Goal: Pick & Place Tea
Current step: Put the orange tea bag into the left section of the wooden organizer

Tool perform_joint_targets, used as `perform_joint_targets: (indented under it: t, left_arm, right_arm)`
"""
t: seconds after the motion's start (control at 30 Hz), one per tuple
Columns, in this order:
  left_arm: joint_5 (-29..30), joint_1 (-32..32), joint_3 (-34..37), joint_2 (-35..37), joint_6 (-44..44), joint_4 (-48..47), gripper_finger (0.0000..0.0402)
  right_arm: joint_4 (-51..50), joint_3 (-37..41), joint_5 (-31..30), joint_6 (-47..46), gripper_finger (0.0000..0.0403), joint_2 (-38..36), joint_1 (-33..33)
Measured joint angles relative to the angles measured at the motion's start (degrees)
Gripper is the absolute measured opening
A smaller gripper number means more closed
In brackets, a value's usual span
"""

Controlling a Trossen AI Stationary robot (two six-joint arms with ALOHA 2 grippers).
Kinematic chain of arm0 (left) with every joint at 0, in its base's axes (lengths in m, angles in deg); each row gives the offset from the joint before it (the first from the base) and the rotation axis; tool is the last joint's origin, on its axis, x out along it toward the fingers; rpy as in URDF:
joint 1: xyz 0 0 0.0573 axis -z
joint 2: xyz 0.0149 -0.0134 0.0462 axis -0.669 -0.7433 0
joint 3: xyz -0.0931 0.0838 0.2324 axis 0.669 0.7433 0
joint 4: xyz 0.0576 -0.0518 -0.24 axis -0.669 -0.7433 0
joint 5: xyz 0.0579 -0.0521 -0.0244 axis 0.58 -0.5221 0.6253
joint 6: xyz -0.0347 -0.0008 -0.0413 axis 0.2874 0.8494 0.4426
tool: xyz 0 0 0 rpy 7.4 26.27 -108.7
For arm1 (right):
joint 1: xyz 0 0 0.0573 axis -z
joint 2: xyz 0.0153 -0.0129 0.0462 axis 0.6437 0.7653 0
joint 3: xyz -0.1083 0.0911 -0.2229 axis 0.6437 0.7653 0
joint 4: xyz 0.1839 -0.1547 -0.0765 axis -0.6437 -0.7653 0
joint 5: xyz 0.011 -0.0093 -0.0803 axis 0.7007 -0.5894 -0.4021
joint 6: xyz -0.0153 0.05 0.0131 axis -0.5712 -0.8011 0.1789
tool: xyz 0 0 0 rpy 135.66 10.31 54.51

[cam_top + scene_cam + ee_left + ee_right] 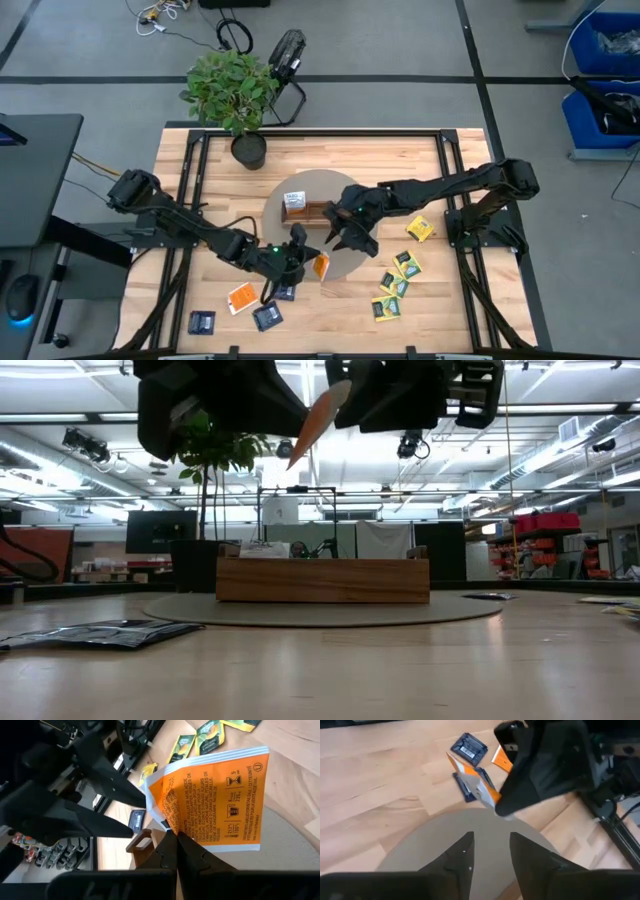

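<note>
My left gripper [297, 256] is shut on an orange tea packet [215, 800], held over the near edge of the round grey mat [345, 262]; the low view shows the packet [318, 420] high above the table. My right gripper [490, 852] stands open just to the right of it. One dark fingertip [142, 800] is close beside the packet's edge, and whether it touches I cannot tell. The brown wooden tray [305, 208] sits on the mat. Loose tea packets lie flat on the table: yellow-green [397, 283], dark blue [267, 316], orange [242, 298]. My left gripper pinches the orange packet between its two shut fingers at one edge [173, 829], near one end of that edge. The fingers come slanting down from the table's left. The packet sticks out beyond the fingertips, tilted and lifted clear of the mat and the table.
A potted plant [232, 95] stands at the table's far edge, left of centre. One more yellow-green packet [419, 229] lies right of the mat, and a dark blue one [202, 322] lies near the front left. Bare wood shows at the far right.
</note>
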Motion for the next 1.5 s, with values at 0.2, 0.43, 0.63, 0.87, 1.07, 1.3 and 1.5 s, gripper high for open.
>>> perform_joint_targets:
  t: [0.2, 0.43, 0.63, 0.87, 1.07, 1.3, 1.5]
  left_arm:
    - [-1.44, -0.74, 0.00, 0.00, -0.24, -0.12, 0.0002]
    - [-2.57, -1.18, 0.00, 0.00, -2.29, 2.17, 0.0002]
    - [-3.06, -1.12, 0.00, 0.00, -3.31, 2.79, 0.0002]
    - [-3.07, -1.16, -0.02, 0.00, -4.46, 4.46, 0.0002]
    - [-3.04, -1.18, -0.02, 0.00, -4.90, 4.46, 0.0002]
    - [-3.08, -1.14, -0.02, 0.00, -4.90, 4.56, 0.0002]
    - [-3.04, -1.16, -0.02, 0.00, -4.86, 4.52, 0.0003]
  right_arm:
    - [2.95, 0.00, 1.87, 0.14, 0.0158, 0.00, -1.19]
    - [5.34, 0.00, 2.03, 1.56, 0.0169, 0.00, -2.85]
    - [5.01, 0.00, 1.60, 1.73, 0.0164, 0.00, -3.57]
    - [4.41, 0.00, 1.51, 1.99, 0.0134, 0.02, -4.22]
    - [4.41, 0.00, 1.51, 2.80, 0.0090, 0.02, -4.50]
    - [4.98, 0.00, 1.51, 3.40, 0.0017, 0.04, -4.50]
    - [4.96, 0.00, 1.40, 2.34, 0.0005, 0.04, -4.50]
